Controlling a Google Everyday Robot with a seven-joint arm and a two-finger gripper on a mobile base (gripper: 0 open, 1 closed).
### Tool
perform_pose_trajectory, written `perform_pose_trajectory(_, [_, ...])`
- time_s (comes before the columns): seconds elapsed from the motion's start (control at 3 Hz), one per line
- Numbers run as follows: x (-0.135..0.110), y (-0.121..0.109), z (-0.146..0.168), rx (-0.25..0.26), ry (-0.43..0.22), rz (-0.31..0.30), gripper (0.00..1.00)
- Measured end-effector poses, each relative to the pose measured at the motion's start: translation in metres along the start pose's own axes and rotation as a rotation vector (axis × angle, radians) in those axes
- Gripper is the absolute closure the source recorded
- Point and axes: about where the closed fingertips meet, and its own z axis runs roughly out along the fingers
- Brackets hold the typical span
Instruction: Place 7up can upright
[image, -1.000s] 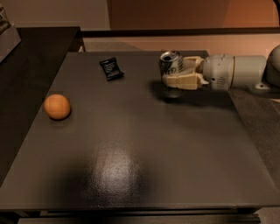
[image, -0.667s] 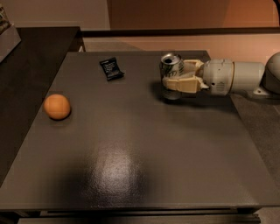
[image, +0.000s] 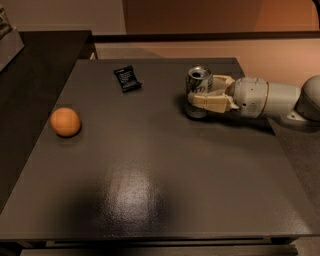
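The 7up can stands upright on the dark table at the back right, its silver top facing up. My gripper reaches in from the right at can height, with one cream finger in front of the can and the other behind it, around its body. The white arm runs off to the right edge.
An orange lies at the table's left side. A flat black snack packet lies at the back, left of the can. A darker counter adjoins the table on the left.
The can and gripper have moved down a little, setting the can on the table; the arm has shifted only slightly. The orange and packet have not moved.
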Motion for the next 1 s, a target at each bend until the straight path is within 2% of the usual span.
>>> perform_pose_trajectory(0.33, [0.0056, -0.0020, -0.0033, 0.009, -0.027, 0.006, 0.38])
perform_pose_trajectory(0.67, [0.0048, -0.0010, -0.0008, 0.004, -0.026, 0.005, 0.14])
perform_pose_trajectory(1.0, [0.0042, 0.0000, 0.0015, 0.000, -0.027, 0.004, 0.00])
